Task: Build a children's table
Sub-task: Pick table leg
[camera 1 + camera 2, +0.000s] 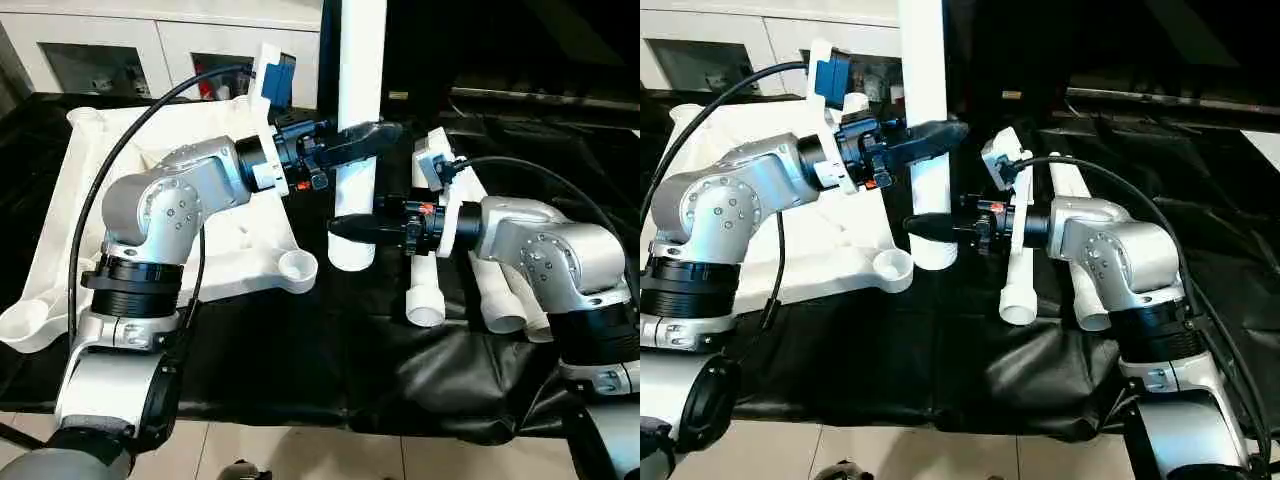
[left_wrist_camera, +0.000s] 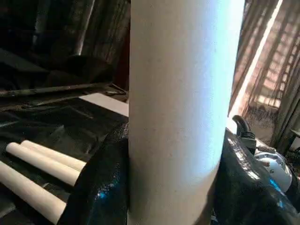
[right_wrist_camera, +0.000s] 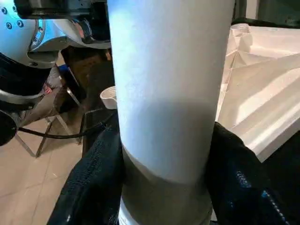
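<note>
— Left eye view: upright leg (image 1: 358, 120) pinched by both, left gripper (image 1: 362, 138) high, right gripper (image 1: 350, 226) low, flared end hanging just off the tabletop (image 1: 90, 215) corner socket (image 1: 297, 266), mid-counter.
— Step?
— Probably seating the first leg; spare legs (image 1: 432, 250) lying toward the counter's right edge.
— Next?
— Likely loosening the left gripper, then closing it again.

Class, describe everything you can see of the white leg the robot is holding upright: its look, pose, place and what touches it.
The upright leg is a smooth, matte white tube, seemingly plastic, standing vertical above the black cover, beside the tabletop's near corner socket. Its top runs out of the picture. The left gripper clamps it higher up, the right gripper near its lower end; black fingers flank it on both sides.
</note>
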